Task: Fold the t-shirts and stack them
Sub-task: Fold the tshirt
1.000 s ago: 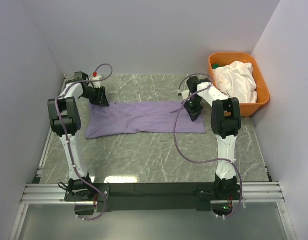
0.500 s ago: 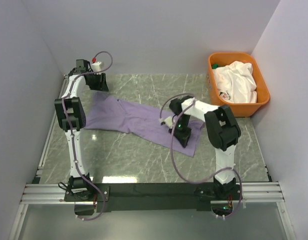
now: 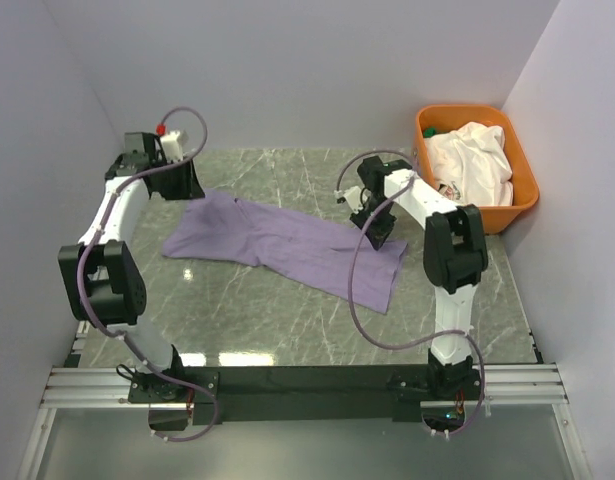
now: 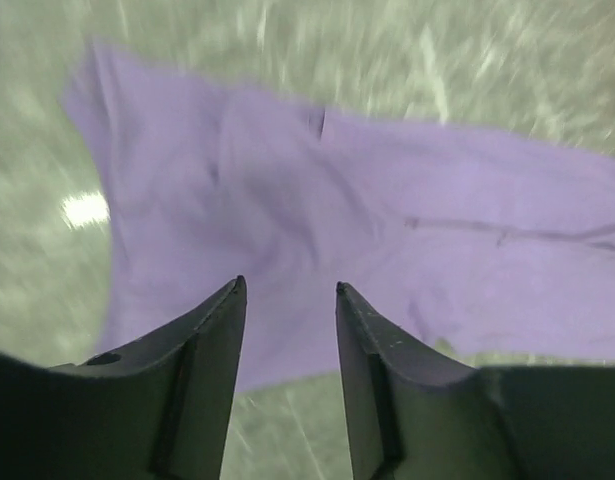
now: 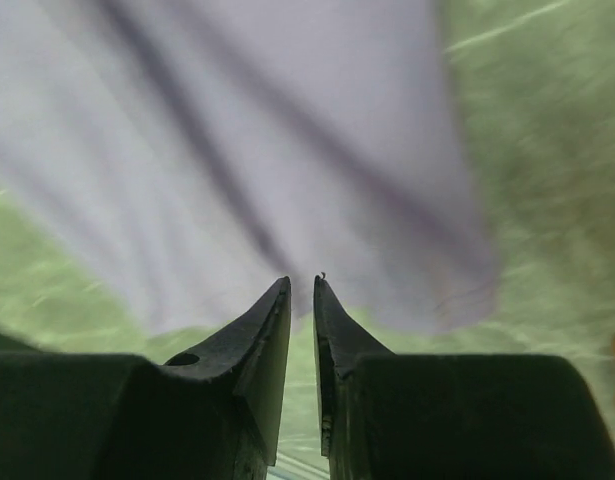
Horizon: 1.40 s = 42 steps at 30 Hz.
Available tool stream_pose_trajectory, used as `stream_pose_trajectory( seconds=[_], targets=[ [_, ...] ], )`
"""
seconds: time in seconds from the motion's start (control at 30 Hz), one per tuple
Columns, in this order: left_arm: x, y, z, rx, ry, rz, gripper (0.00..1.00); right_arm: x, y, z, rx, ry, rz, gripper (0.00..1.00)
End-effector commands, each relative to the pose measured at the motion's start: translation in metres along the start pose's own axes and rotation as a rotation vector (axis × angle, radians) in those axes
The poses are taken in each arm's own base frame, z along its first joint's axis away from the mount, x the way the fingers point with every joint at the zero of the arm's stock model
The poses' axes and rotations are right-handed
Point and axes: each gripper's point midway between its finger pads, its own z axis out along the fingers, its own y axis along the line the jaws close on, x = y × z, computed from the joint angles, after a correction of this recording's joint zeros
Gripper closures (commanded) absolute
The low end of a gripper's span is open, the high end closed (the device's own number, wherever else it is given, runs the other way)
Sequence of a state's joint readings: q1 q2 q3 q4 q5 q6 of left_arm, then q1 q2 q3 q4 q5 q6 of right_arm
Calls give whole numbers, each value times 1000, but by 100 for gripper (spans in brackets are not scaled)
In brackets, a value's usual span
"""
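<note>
Left hand (image 4: 287,285): released; the two fingers stand apart with nothing between them.
Left hand, position: raised off the cloth at the far left of the tabletop (image 3: 287,320), by the left end of the lavender t-shirt (image 3: 287,245); no contact visible in the wrist view.
Right hand (image 5: 299,280): clenched to a thin slit between the fingertips, nothing gripped.
Right hand, position: over the right part of the lavender t-shirt near its far edge in the top view (image 3: 377,232). The wrist view is motion-blurred, with cloth (image 5: 267,130) filling the field beyond the fingertips.
Lavender t-shirt, location: on the tabletop between the two arms, neither hand holding it.
Lavender t-shirt, lay: a long band running diagonally from far left to near right. The left end is bunched and wrinkled, and the right end spreads wider toward the near side.
Lavender t-shirt, left wrist view (image 4: 337,220): creases and a seam line are visible, with green marbled surface around the edges.
White t-shirt (image 3: 472,160): crumpled in the orange tub (image 3: 507,215).
Orange tub, location: far right corner of the tabletop, apart from the lavender t-shirt, just beyond the right arm.
</note>
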<state>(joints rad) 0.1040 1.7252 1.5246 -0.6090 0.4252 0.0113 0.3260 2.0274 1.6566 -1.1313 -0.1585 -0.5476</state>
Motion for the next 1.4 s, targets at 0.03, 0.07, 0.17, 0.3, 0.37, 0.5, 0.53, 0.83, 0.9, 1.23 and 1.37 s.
stream_pose_trajectory(
  seconds=[0.03,0.07,0.17,0.3,0.37,0.5,0.53,0.83,0.9,1.23,1.37],
  targets=[
    [74,24,31,-111,187,-196,58,-2,-25,27,86,82,0,78],
    [81,26,33,-122,204,-214,59,1,-26,30,89,97,4,79],
    [97,34,39,-157,244,-239,61,15,-24,38,87,144,0,79],
    [117,45,51,-190,322,-263,64,49,1,49,25,234,-27,80],
    [120,53,57,-217,348,-258,65,60,15,48,-3,249,-49,80],
    [133,78,100,-246,423,-247,68,80,74,54,-129,298,-140,80],
    [101,86,112,-239,364,-216,68,81,87,51,-152,297,-161,80],
    [-54,70,185,-31,18,-61,52,19,145,8,-338,72,-228,76],
    [-98,44,135,-8,-126,1,43,10,140,4,-306,37,-225,76],
    [-22,14,107,-17,7,-39,47,-31,102,56,-150,20,-152,78],
    [-10,17,114,-26,37,-79,47,-28,105,71,-169,70,-139,80]
  ],
)
